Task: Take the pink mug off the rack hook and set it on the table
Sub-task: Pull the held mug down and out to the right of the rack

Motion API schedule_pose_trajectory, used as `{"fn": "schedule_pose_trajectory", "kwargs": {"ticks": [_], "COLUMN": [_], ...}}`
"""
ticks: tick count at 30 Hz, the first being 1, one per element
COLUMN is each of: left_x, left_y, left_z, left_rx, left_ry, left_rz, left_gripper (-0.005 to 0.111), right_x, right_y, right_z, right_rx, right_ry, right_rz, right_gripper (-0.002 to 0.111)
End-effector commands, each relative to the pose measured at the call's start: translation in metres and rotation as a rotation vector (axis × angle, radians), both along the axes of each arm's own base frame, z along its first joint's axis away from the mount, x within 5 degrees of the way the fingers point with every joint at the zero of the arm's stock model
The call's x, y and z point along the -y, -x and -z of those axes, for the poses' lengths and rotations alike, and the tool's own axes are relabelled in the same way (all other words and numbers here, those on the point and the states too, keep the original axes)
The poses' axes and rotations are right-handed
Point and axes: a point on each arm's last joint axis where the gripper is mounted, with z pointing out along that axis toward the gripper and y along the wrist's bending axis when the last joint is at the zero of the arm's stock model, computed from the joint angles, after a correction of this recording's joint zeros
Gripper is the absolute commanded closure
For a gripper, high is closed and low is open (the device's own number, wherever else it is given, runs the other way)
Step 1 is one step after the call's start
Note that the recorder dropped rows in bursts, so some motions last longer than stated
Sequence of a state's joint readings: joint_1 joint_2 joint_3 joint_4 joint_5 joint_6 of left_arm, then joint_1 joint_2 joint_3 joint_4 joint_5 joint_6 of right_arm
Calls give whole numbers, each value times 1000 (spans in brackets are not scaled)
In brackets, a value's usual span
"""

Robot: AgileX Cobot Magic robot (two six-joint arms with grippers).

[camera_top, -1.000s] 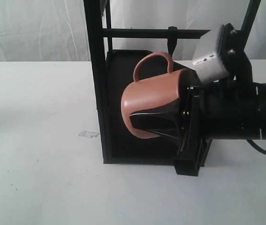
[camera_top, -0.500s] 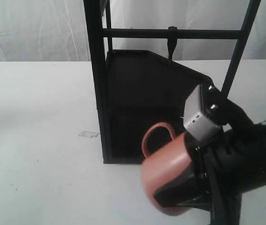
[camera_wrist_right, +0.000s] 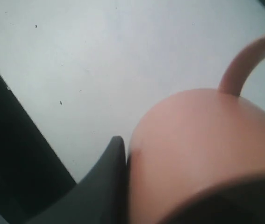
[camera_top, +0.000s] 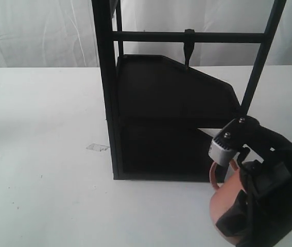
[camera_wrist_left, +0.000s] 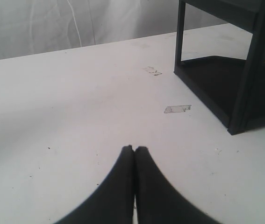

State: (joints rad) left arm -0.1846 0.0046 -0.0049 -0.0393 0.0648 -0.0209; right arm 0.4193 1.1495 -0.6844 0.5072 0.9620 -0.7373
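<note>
The pink mug (camera_top: 222,205) is low at the front right, off the rack hook (camera_top: 188,47), which hangs bare from the crossbar. My right gripper (camera_top: 236,218) is shut on the pink mug, whose handle (camera_top: 215,174) points up toward the rack. In the right wrist view the pink mug (camera_wrist_right: 202,149) fills the lower right, with one dark finger (camera_wrist_right: 109,182) pressed on its side above the white table (camera_wrist_right: 99,56). I cannot tell whether the mug touches the table (camera_top: 43,154). The left gripper (camera_wrist_left: 134,149) hovers shut and empty over the table (camera_wrist_left: 76,102).
The tall black rack (camera_top: 171,128) with dark shelves stands mid-table, just behind the mug; its post and lower shelf (camera_wrist_left: 225,79) show in the left wrist view. A small scrap of tape (camera_top: 97,147) lies left of the rack. A white curtain backs the scene.
The right gripper has carried the pink mug down and forward-right, from in front of the rack's upper part to low by the table's front right. The left gripper's motion cannot be judged.
</note>
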Motion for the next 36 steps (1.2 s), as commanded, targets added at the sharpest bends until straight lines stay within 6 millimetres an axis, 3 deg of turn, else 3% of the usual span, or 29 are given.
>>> {"fn": "schedule_pose_trajectory", "kwargs": {"ticks": [1, 7, 16, 24, 31, 36], "left_x": [0, 0, 0, 0, 0, 0], "left_y": [0, 0, 0, 0, 0, 0], "left_z": [2, 2, 2, 2, 2, 2], "left_rx": [-6, -6, -6, -6, -6, -6], "left_ry": [11, 11, 11, 11, 11, 11], "left_rz": [-4, -4, -4, -4, -4, -4], "left_gripper": [107, 107, 107, 107, 107, 107], "right_x": [5, 13, 13, 41, 70, 86], "right_y": [0, -12, -22, -34, -61, -92], "right_z": [2, 9, 32, 32, 21, 29], "right_rx": [8, 72, 65, 70, 123, 48], "right_ry": [78, 205, 225, 287, 277, 311], "right_rz": [36, 122, 220, 366, 505, 552], "right_gripper": [105, 105, 105, 105, 105, 105]}}
